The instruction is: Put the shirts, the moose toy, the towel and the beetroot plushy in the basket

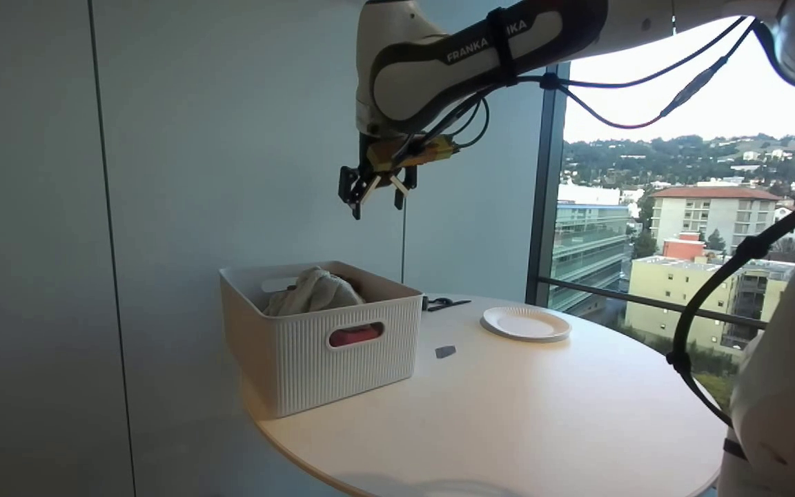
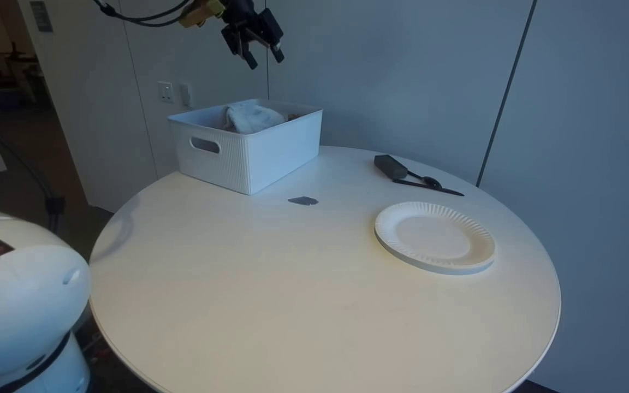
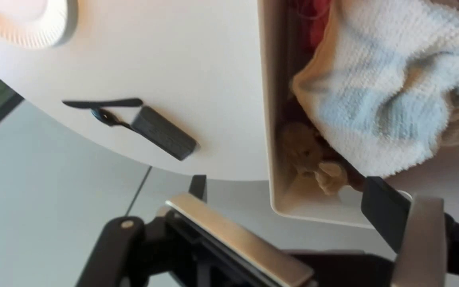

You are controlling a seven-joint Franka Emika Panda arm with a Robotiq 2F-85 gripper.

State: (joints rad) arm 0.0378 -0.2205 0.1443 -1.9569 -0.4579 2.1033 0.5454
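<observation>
The white basket [image 1: 346, 373] stands on the round table, also in an exterior view [image 2: 284, 155] and the wrist view [image 3: 267, 99]. A white and pale-blue towel [image 3: 381, 99] lies bunched inside it, on top, and shows in both exterior views [image 1: 320, 293] [image 2: 253, 118]. The brown moose toy [image 3: 301, 147] lies in the basket's corner, partly under the towel. Something red [image 3: 318, 24] lies beside the towel; I cannot tell whether it is the beetroot plushy or a shirt. No shirt is clearly told apart. My gripper [image 1: 377, 208] [image 2: 266, 60] is open and empty, high above the basket.
A white paper plate [image 2: 434, 237] lies on the table [image 2: 271, 305]. A dark grey block [image 2: 391, 166], a black spoon [image 2: 429, 181] and a black knife [image 2: 440, 189] lie near the wall. A small grey flat piece [image 2: 303, 201] lies near the basket.
</observation>
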